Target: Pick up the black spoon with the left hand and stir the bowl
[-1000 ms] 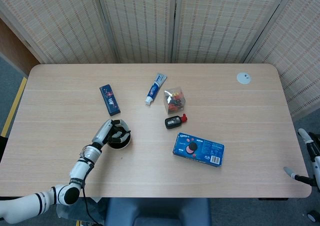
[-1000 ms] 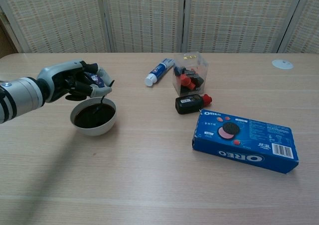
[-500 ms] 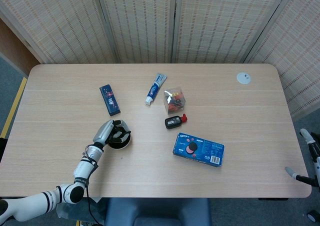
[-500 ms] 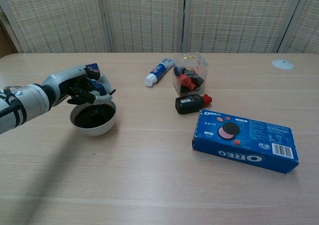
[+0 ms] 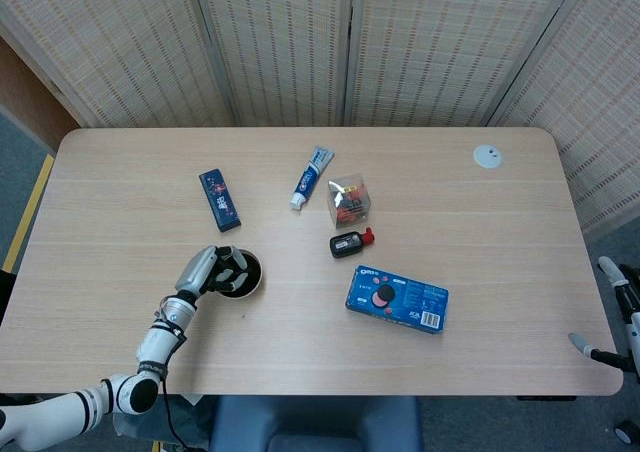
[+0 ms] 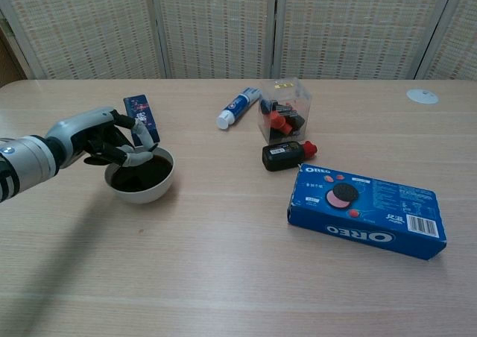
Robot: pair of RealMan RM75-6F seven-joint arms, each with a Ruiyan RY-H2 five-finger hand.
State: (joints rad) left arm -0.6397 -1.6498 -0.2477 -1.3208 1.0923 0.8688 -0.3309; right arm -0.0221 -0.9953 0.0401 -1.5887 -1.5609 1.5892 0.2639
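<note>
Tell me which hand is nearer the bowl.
Left. The left hand is over the bowl; the right hand stays off the table's far right edge.

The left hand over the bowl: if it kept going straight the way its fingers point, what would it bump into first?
Probably nothing soon. The left hand points across the white bowl, whose rim it already reaches over. Beyond that lies bare table, then perhaps the black bottle, though depth is unclear.
</note>
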